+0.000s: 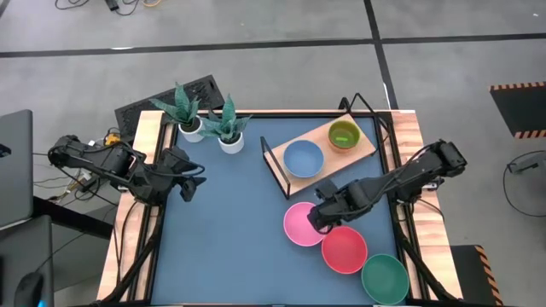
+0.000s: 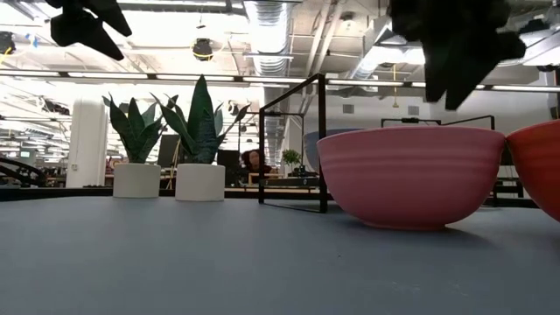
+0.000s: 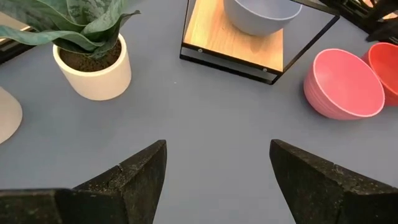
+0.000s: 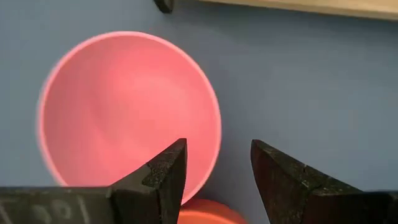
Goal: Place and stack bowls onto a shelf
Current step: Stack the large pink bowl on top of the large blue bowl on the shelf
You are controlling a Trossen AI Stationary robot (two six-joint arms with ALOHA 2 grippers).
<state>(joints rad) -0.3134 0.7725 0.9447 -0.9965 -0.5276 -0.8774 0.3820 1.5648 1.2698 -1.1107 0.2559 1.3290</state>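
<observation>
The pink bowl (image 1: 300, 225) stands on the blue table mat, with the coral-red bowl (image 1: 344, 249) and the dark green bowl (image 1: 385, 279) beside it toward the near right. The blue bowl (image 1: 303, 158) and the lime green bowl (image 1: 345, 135) sit on the shelf (image 1: 326, 138). My right gripper (image 1: 317, 218) hovers open above the pink bowl's right rim (image 4: 211, 124), one finger over the inside and one outside, clear of the rim in the low view (image 2: 451, 61). My left gripper (image 1: 189, 181) is open and empty at the table's left.
Two white pots with spiky plants (image 1: 189, 115) (image 1: 229, 130) stand at the far left, beside the shelf's black wire frame (image 1: 271, 162). Bare blue mat lies between my left gripper (image 3: 217, 168) and the pink bowl (image 3: 342, 84). Wooden table edges run along both sides.
</observation>
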